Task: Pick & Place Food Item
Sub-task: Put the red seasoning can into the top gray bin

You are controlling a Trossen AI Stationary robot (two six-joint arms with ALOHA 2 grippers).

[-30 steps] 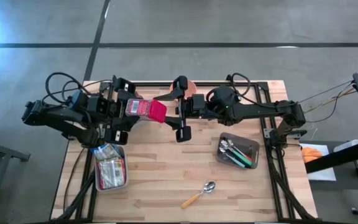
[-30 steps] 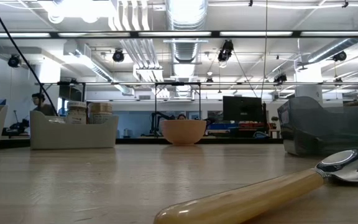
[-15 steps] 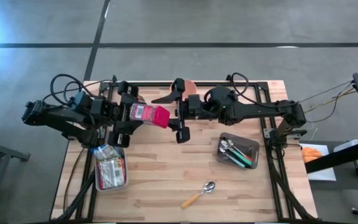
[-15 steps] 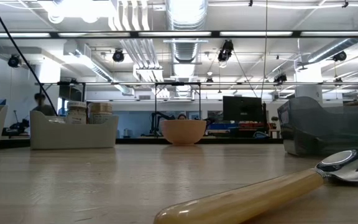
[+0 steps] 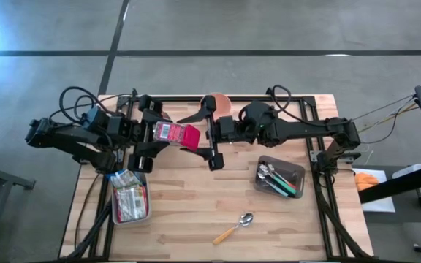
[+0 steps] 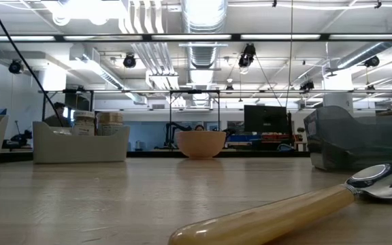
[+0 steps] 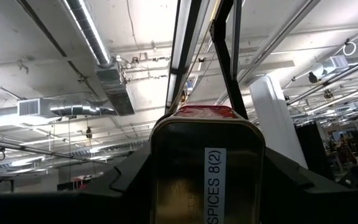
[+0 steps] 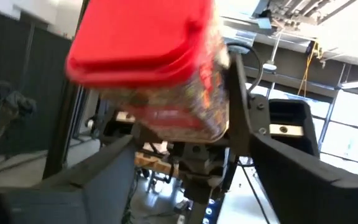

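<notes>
Above the far half of the wooden table (image 5: 196,197), seen from overhead, the left gripper (image 5: 146,136) holds a red-lidded spice jar (image 5: 174,133) lying sideways in the air, its fingers closed on the jar's body and the red lid pointing toward the right arm. The left wrist view shows the jar's base (image 7: 207,168) filling the frame between dark fingers, a white label reading "SPICES 8(2)" on it. Just beyond the lid, the right gripper (image 5: 212,136) faces the jar with its fingers spread wide, one on each side of the red end; the fingers do not appear to touch the jar. The right wrist view shows the red lid (image 8: 145,40) close up, with the left gripper behind it. Below the left gripper, near the table's left edge, a light grey plastic bin holds packaged items. Beyond the right gripper, a pink bowl (image 5: 220,101) sits at the far edge. Further right lies a dark plastic bin of cutlery (image 5: 280,177), and nearer the front edge a spoon (image 5: 234,228) with a pale handle.
</notes>
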